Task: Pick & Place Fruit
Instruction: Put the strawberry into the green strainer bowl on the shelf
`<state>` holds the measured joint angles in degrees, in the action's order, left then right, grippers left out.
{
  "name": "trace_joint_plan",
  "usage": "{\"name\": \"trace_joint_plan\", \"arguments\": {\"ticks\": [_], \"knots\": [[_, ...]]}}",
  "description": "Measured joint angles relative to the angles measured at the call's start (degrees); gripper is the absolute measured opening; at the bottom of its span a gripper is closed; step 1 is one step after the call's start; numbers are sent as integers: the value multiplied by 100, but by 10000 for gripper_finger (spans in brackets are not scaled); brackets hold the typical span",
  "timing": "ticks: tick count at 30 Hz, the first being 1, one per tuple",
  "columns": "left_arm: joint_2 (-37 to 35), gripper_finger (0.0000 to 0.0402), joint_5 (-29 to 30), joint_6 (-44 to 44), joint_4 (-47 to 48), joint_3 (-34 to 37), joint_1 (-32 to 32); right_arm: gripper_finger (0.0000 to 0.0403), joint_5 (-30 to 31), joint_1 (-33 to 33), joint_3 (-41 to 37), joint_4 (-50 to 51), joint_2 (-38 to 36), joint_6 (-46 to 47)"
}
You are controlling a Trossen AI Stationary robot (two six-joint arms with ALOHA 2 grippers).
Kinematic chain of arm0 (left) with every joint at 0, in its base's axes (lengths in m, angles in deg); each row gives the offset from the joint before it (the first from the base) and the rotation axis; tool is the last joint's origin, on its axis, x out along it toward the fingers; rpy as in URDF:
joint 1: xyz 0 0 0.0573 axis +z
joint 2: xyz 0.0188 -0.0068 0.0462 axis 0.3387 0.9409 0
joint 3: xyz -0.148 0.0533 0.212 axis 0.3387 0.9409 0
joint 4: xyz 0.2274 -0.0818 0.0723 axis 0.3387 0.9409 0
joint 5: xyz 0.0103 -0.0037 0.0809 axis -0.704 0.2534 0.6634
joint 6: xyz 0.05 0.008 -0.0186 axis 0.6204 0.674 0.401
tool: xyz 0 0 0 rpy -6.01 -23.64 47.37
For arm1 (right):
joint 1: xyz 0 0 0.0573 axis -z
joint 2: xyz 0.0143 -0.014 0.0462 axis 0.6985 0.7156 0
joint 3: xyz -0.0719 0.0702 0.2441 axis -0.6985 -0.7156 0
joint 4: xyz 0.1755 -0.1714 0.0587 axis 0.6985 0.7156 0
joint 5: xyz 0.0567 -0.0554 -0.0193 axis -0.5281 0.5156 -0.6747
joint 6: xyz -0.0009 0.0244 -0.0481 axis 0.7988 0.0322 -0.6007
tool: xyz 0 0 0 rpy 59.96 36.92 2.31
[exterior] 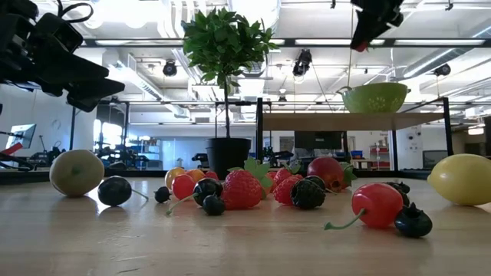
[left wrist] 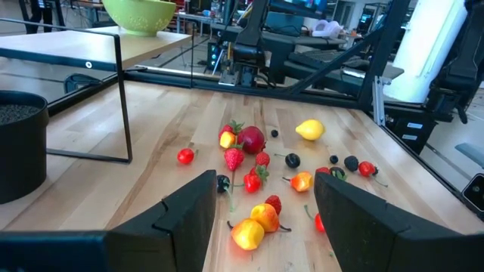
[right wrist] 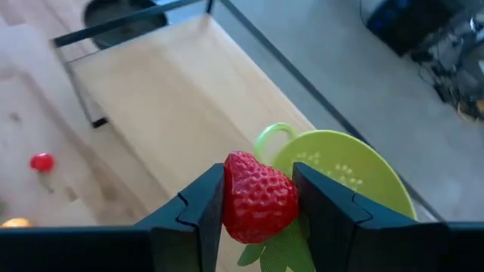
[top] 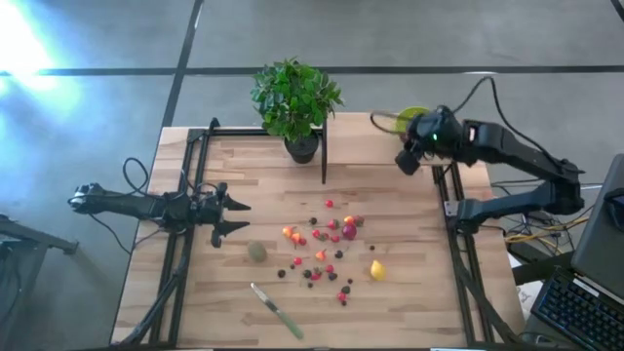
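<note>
Right gripper (right wrist: pixel 257 208) raised above the far right corner of the pale wooden bench (top: pixel 390 312), jaws clenched on 1 red toy strawberry (right wrist: pixel 259 198), just beside the lime-green round bowl (right wrist: pixel 355 170) on the raised shelf. Remaining small toy fruits (top: pixel 327 249) lie scattered mid-bench. Left gripper (top: pixel 232 216) waits left of them, jaws released.

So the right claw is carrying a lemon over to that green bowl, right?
Not a lemon: the right claw grips a red strawberry near the green bowl, as the right wrist view shows. The lemon lies on the table.
</note>
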<state>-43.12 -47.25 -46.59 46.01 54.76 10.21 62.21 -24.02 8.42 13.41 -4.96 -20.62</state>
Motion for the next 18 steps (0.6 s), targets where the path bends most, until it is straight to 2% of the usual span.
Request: {"name": "trace_joint_plan", "arguments": {"ticks": [9, 18], "knots": [[2, 229, 2, -1, 0, 0, 2, 137, -622, 1370, 149, 12, 643, -416], [0, 229, 1, 1, 0, 0, 0, 133, -1041, 2130, 138, 48, 1272, -566]]}}
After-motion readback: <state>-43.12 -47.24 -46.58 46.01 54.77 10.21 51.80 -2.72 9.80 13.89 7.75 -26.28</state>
